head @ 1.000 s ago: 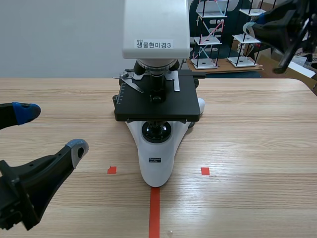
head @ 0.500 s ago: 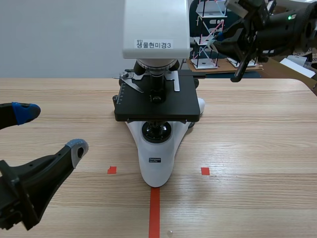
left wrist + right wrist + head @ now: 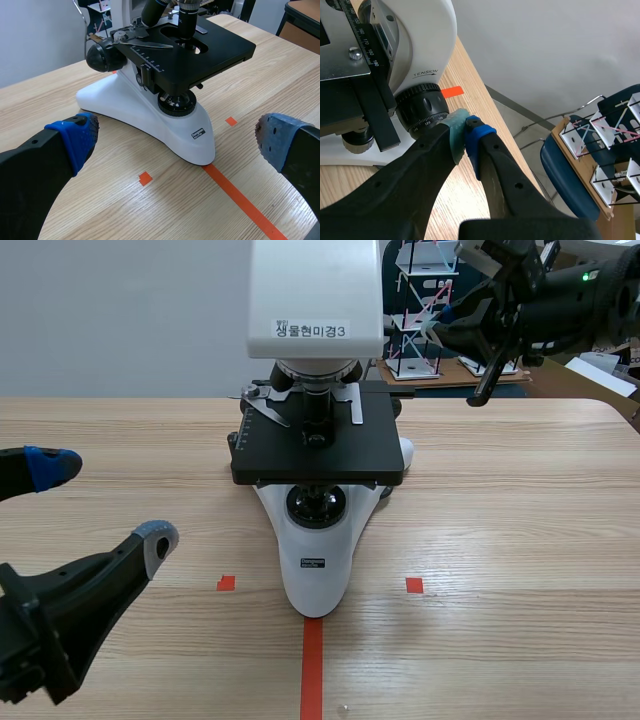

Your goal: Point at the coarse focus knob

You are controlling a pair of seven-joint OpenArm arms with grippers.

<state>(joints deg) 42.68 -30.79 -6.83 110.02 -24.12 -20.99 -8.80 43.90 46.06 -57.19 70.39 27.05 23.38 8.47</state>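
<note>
A white microscope (image 3: pixel 315 575) with a black square stage (image 3: pixel 345 455) is stood at the middle of the pale wooden bench (image 3: pixel 520 540). Its long axis is laid near to far and its narrow foot is turned toward the near edge. The black ribbed round coarse focus knob (image 3: pixel 422 110) is carried low on the microscope's right flank, behind the stage; its axis is laid level from left to right and its flat face is turned to the right. The right jaws are pressed together with nothing between them and are held raised at the far right. Their grey-green and blue pads (image 3: pixel 479 136) are seen just beside the knob's rim, though contact cannot be told. The left jaws are spread wide at the near left, well apart from the microscope.
</note>
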